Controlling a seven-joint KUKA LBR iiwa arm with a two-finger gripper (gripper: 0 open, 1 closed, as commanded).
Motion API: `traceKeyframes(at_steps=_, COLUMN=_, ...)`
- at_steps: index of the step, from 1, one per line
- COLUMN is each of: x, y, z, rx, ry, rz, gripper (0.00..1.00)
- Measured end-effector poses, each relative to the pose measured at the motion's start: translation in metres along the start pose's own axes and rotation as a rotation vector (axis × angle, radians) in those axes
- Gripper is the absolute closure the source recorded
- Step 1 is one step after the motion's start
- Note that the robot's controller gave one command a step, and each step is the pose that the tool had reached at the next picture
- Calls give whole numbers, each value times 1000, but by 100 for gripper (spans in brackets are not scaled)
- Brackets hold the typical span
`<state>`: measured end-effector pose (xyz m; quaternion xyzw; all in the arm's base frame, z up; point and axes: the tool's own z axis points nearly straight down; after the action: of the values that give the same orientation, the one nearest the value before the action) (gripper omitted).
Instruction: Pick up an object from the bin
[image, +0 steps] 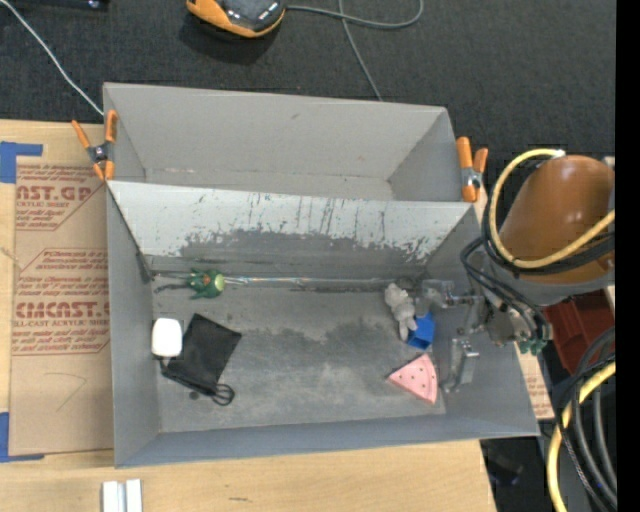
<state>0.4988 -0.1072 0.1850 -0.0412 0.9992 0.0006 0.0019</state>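
- My jaws sit low at the right end of the bin (300, 408), close to its right wall. I cannot tell whether they are open or closed, and nothing shows between them.
- The nearest thing is a pink triangular piece (414, 379) with dark dots. It lies flat on the bin floor just beside my jaws, on the side away from the wall.
- A small blue block (422, 331) lies near the triangle's top corner, and a pale grey lump (400, 302) lies beyond that, towards the back wall.
- Well apart at the left end are a black pouch (205, 352) with a white block (167, 337) at its corner, and a small green thing (207, 284).
- I judge the pink triangle the likeliest pick, and I am not yet over it.
- To do this well, I should first move clear of the wall and centre above the triangle.
- Because it lies flat, I should straddle two edges and go right down to the floor.
- The blue block could get caught in the closing, so I should approach from the triangle's free side.
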Motion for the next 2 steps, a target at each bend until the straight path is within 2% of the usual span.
traceKeyframes(at_steps=1, x=13, y=33, z=92, rx=1, ry=-5, rz=-122, gripper=0)
traceKeyframes(at_steps=2, x=1, y=23, z=108, rx=1, ry=-6, rz=-318, gripper=0)
